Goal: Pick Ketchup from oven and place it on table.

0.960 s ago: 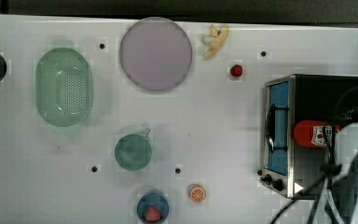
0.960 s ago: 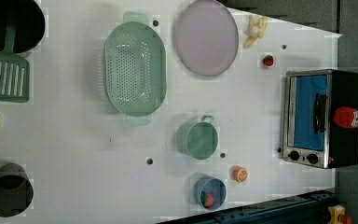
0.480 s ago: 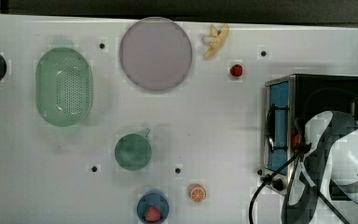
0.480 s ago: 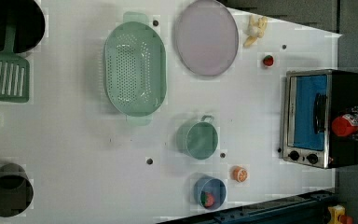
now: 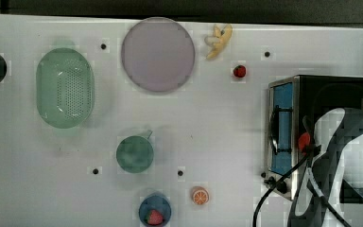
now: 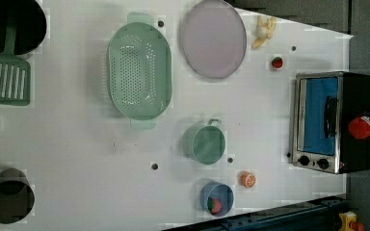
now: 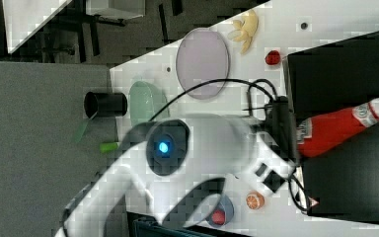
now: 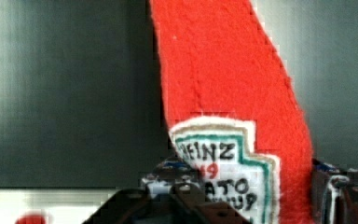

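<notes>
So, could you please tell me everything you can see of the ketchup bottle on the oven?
The ketchup bottle is a red squeeze bottle with a fuzzy, felt-like surface, a white shield-shaped label edged in green that reads Heinz, and a white tapered cap. It lies on its side on the black top of the oven, cap pointing away from the arm. The gripper sits at its base end, a finger on each side of the label; it has clamped.
</notes>
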`<action>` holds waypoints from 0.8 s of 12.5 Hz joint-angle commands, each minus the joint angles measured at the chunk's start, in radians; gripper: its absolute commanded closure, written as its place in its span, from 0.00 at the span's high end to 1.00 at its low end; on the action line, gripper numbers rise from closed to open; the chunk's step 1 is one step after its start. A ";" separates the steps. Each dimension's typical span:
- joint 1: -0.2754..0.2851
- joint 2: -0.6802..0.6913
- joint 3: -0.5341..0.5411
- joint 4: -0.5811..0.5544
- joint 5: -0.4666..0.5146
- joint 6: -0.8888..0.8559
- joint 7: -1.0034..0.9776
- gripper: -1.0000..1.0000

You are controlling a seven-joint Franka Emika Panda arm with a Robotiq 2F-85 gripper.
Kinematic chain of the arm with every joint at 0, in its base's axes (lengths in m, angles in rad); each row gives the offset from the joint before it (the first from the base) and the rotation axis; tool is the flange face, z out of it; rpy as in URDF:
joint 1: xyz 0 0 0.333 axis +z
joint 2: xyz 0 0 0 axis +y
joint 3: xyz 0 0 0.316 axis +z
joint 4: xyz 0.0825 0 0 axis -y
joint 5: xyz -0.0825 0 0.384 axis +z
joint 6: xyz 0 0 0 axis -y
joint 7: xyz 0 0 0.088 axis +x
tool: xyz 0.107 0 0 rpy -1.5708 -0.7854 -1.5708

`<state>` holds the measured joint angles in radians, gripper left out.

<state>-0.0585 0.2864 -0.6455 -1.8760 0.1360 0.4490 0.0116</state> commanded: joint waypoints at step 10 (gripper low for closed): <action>0.223 -0.141 0.473 -0.039 -0.040 -0.035 0.033 0.61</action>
<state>0.1658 0.1516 -0.1306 -1.8359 0.1034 0.4089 0.0128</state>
